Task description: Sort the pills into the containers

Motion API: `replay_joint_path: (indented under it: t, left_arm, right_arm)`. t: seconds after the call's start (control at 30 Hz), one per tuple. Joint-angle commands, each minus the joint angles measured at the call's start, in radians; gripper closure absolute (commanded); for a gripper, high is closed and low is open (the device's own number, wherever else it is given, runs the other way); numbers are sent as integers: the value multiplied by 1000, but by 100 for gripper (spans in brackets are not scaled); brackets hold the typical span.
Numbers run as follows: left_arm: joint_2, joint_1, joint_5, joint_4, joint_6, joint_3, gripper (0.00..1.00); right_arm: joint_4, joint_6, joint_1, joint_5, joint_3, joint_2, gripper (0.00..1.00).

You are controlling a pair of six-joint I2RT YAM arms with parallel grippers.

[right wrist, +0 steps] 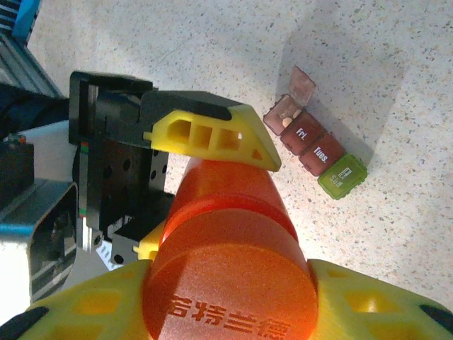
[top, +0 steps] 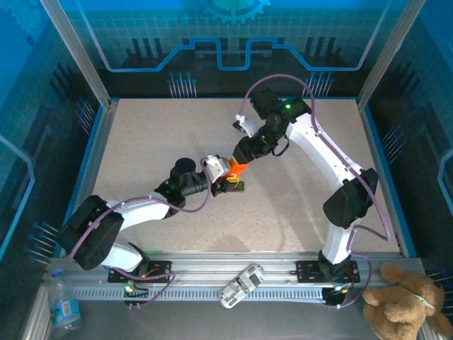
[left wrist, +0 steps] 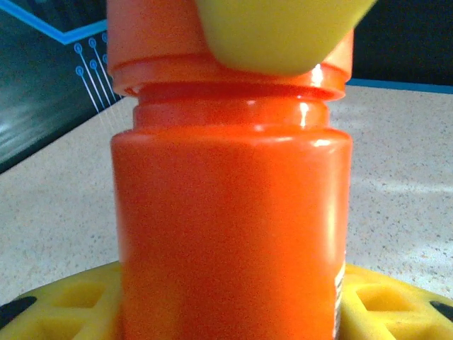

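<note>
The containers (right wrist: 315, 152) lie flat on the speckled table (right wrist: 396, 57), a short strip of joined dark red compartments with one green end (right wrist: 343, 176). The lid (right wrist: 303, 85) at the far red end stands open, and a small pale bit (right wrist: 287, 122) sits in that compartment (too small for me to name). Two shut lids read "Fri." and "Tues.". From above, the strip (top: 238, 187) is near the middle of the table, just on the near side of my left claw's tip; whether they touch I cannot tell.

Above the strip I hold the orange bottle (right wrist: 226, 212) between both claws, lifted off the table. My left claw (left wrist: 233, 315) is clamped on its body, one yellow finger (left wrist: 64, 304) pressed against each side. My right claw (right wrist: 230, 301) is clamped on the cap (right wrist: 230, 290), which bears raised characters; its fingers (right wrist: 92, 304) squeeze the cap's rim from both sides. In the overhead view the two arms meet at the bottle (top: 238, 170), left claw (top: 225, 178) from the near left, right claw (top: 246, 157) from the far right.
</note>
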Motion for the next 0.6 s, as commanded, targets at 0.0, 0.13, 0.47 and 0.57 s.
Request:
replay_joint_path:
  t: [0.0, 0.13, 0.47, 0.57]
  left_arm:
    - [-22, -18, 14, 168, -32, 44, 100]
    - [-15, -17, 9, 185, -47, 47, 100]
    - [-9, -18, 12, 182, -55, 54, 100]
    - [-9, -18, 9, 177, -55, 51, 100]
  right_arm:
    - [71, 93, 36, -4, -67, 10, 52]
    - [143, 173, 36, -9, -134, -24, 52]
    - [196, 222, 29, -6, -154, -59, 49]
    - [201, 229, 22, -11, -143, -61, 46]
